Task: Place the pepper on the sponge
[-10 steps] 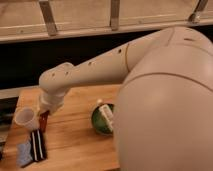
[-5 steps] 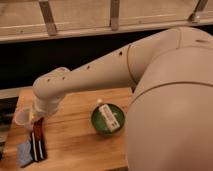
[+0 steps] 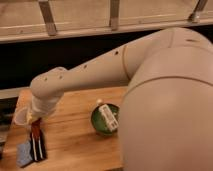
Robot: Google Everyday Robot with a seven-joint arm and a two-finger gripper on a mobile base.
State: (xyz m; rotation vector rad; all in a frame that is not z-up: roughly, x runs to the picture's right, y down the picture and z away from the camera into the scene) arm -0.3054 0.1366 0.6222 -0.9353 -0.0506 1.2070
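A: The pepper (image 3: 36, 131)?
B: Slim, dark red, pinched in the closed hand (image 3: 35, 122), hanging low over the tabletop's (image 3: 70, 145) left side.
A: And the sponge (image 3: 23, 153)?
B: Blue-grey pad, lying flat by the front-left corner, apart from the pepper.

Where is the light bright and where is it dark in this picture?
Camera view: warm light falls on the table and the arm; the strip behind is dark; the hand, lower left, holds the pepper in shadow.
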